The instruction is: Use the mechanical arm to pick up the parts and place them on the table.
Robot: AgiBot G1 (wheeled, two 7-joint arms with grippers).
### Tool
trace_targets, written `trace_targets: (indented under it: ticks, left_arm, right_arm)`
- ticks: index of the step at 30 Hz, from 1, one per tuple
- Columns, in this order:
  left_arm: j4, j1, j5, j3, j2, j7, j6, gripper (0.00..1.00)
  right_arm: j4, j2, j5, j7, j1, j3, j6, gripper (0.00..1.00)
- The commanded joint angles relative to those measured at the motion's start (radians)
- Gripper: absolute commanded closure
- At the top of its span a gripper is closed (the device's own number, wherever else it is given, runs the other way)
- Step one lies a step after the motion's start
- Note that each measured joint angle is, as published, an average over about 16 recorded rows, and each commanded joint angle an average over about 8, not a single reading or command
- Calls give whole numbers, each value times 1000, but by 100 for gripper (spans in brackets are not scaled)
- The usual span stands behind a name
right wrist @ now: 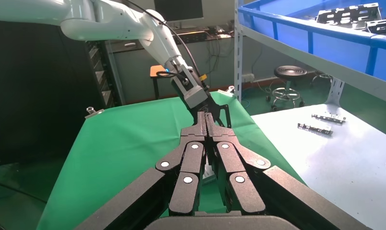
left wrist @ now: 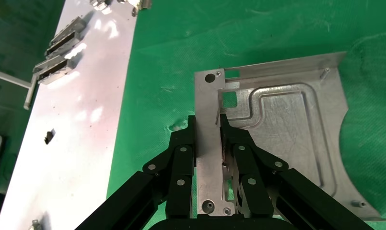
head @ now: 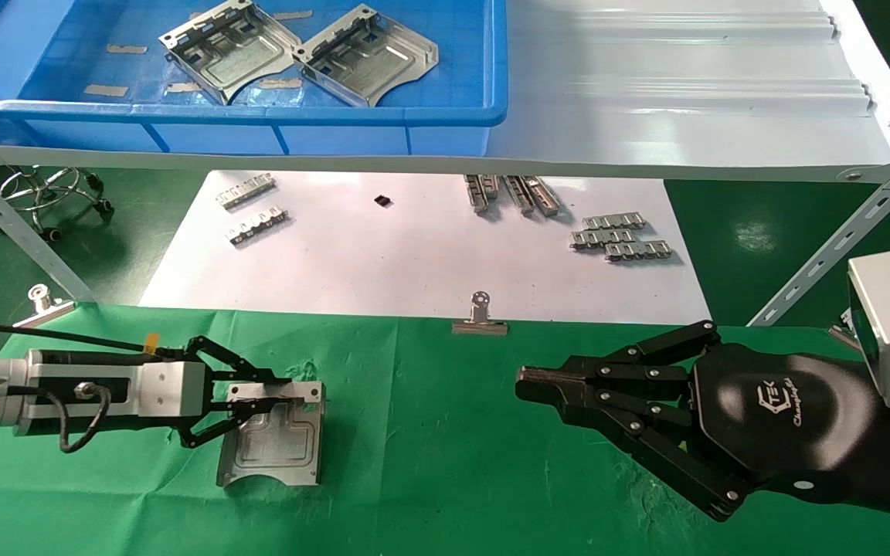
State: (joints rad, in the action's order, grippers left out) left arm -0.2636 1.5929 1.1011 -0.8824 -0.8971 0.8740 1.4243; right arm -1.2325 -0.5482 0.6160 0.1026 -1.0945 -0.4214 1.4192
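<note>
The left gripper (head: 279, 398) pinches the upright side wall of a shiny metal tray (head: 275, 444) lying flat on the green table (head: 429, 463) at about eight o'clock, while the right gripper (head: 526, 380), at four o'clock, hovers with its fingers pressed together, holding nothing.

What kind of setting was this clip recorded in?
Probably a factory-style parts-sorting workstation: a blue bin holding stamped metal trays on a steel-framed shelf, and a green cloth table where the left gripper holds one tray.
</note>
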Motion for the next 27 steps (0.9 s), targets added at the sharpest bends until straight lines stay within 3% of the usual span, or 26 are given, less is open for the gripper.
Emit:
trace_targets:
  ticks: [1, 3, 5, 19, 27]
  left_arm:
    - [16, 2, 3, -1, -8, 21, -1, 36]
    - [30, 4, 3, -1, -13, 35, 1, 11]
    - [44, 7, 3, 0, -18, 46, 3, 0]
    - [112, 38, -12, 11, -28, 87, 38, 0]
    - [126, 81, -22, 7, -2, -45, 144, 0]
  right_arm:
    - [0, 0, 0, 0, 0, 0, 0, 100]
    - [0, 0, 0, 0, 0, 0, 0, 100]
    - [0, 0, 0, 0, 0, 0, 0, 100]
    - [0, 0, 0, 0, 0, 0, 0, 100]
    - [0, 0, 0, 0, 0, 0, 0, 100]
